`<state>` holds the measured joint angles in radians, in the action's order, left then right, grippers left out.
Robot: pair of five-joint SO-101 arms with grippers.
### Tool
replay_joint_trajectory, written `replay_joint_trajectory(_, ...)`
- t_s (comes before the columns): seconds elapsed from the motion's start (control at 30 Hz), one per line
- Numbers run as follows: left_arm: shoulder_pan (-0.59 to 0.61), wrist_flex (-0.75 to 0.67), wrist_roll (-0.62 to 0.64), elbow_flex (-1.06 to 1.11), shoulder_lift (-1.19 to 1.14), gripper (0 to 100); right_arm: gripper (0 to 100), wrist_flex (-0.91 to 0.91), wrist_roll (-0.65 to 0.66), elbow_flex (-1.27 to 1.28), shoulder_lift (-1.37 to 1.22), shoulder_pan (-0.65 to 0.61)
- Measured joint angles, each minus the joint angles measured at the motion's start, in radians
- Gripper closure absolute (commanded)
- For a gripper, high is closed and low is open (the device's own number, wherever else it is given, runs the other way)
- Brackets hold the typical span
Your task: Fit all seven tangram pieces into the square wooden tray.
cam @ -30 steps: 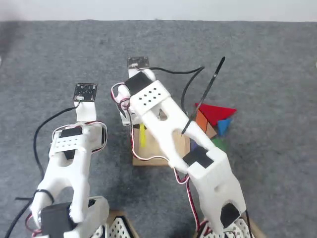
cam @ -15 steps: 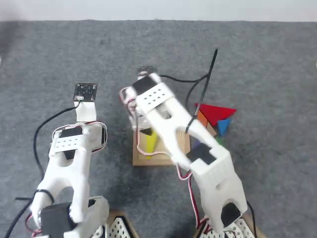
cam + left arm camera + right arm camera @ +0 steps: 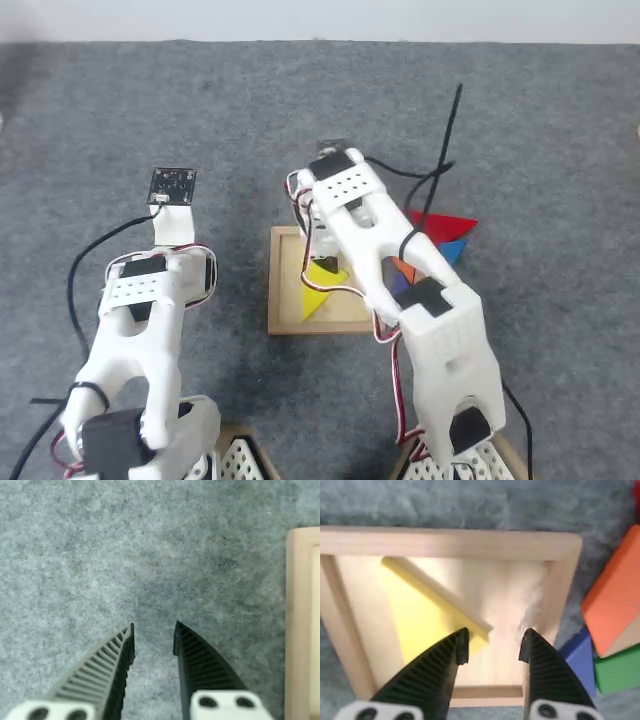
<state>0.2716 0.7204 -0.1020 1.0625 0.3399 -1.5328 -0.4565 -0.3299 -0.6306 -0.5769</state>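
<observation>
- Hanging over the wooden tray, the right claw has its fingers apart and holds nothing.
- The yellow triangle lies inside the tray, near its middle.
- The red piece, orange piece and blue piece sit on the grey mat beside the tray's right edge.
- The left claw, fingers apart, is over the mat by the tray's left edge.

surface: grey, finely mottled
tray: pale plain wood
triangle in tray: yellow
triangle beside tray: red
small piece: blue
slab: orange
block: green
arms: white, black joints
jaws: black, ribbed
</observation>
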Motion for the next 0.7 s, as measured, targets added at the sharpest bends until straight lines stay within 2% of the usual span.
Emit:
replay_joint_trajectory(0.3,0.0,0.0,0.0,0.0,0.0,88,82.0,0.035,0.0,-0.02,-0.031,-0.117)
replay_joint_trajectory(0.57,0.0,0.0,0.0,0.0,0.0,88,81.9,0.04,0.002,-0.029,-0.034,-0.161)
replay_joint_trajectory(0.7,0.0,0.0,0.0,0.003,0.0,88,81.9,0.025,0.057,-0.06,-0.031,-0.163)
